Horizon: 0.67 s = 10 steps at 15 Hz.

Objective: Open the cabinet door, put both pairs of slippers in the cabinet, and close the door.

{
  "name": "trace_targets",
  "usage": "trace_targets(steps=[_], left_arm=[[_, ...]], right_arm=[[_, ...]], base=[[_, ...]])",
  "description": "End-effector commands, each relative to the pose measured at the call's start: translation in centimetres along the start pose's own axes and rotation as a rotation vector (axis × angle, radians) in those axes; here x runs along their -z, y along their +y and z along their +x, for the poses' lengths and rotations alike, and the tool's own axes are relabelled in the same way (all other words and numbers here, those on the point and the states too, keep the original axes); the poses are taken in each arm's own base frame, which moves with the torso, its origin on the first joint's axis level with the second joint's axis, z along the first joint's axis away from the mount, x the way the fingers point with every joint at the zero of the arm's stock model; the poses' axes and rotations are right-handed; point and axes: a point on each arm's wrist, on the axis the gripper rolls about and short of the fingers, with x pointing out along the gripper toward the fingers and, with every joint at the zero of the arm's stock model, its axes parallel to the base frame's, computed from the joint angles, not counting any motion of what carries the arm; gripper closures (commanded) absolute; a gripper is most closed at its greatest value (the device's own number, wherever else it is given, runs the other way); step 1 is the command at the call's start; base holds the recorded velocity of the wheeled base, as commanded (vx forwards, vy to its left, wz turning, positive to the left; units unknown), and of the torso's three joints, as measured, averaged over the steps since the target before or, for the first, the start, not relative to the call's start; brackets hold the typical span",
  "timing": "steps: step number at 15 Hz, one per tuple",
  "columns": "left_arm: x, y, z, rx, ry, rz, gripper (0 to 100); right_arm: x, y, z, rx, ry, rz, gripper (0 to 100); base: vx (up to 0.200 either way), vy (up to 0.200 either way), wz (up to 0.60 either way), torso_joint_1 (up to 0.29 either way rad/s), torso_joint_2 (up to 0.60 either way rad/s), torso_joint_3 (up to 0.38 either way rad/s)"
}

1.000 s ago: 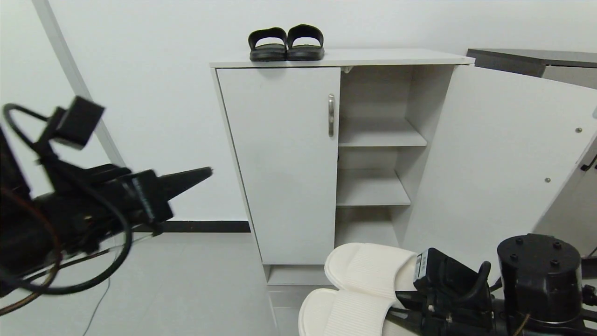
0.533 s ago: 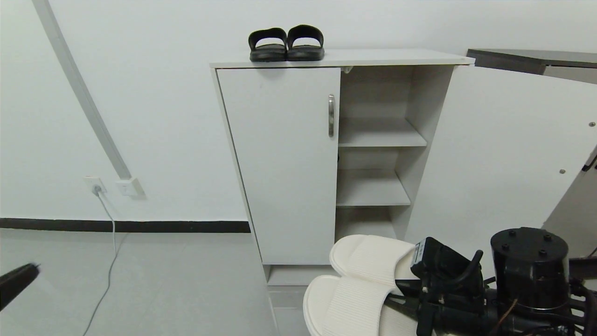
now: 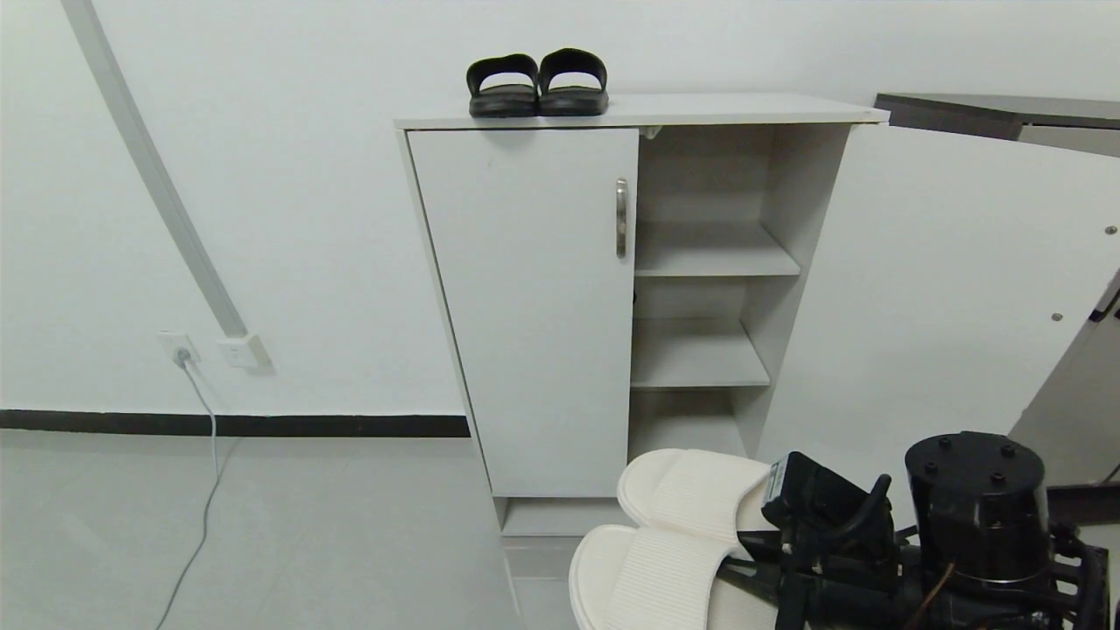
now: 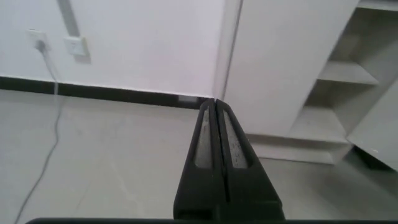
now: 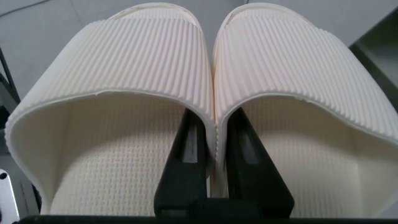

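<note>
Your right gripper (image 5: 214, 127) pinches both white slippers (image 3: 678, 525) by their inner walls | toes point left; open cabinet shelves (image 3: 696, 354) ahead and higher | your left gripper (image 4: 216, 107) pressed together, empty | black slippers (image 3: 536, 83) on cabinet top (image 3: 717, 107)

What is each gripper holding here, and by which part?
The right gripper pinches the white slippers by their touching inner strap walls, one finger inside each. The left gripper is shut on nothing.
</note>
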Motion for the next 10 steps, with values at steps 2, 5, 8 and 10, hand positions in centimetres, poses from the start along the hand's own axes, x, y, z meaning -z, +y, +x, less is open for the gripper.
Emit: trace_targets(steps=[2,5,8,10], left_arm=[[1.0,0.1,-0.6,-0.05,-0.078,0.015,100],[1.3,-0.3,-0.6,0.113,-0.055,0.102,100],[1.3,-0.3,-0.5,0.127,-0.053,0.073,100],[1.3,-0.2,-0.5,0.048,-0.056,0.074,100]], right_arm=[[0.4,0.0,0.5,-0.006,0.019,0.003,100],[0.4,0.0,0.6,-0.005,0.012,-0.001,100],[0.2,-0.1,0.7,0.003,-0.002,-0.002,100],[-0.1,-0.5,1.5,0.071,-0.008,0.003,100]], base=[[0.0,0.0,0.0,0.0,0.0,0.0],[0.0,0.0,0.0,0.0,0.0,0.0],[0.0,0.0,0.0,0.0,0.0,0.0],[0.0,0.0,0.0,0.0,0.0,0.0]])
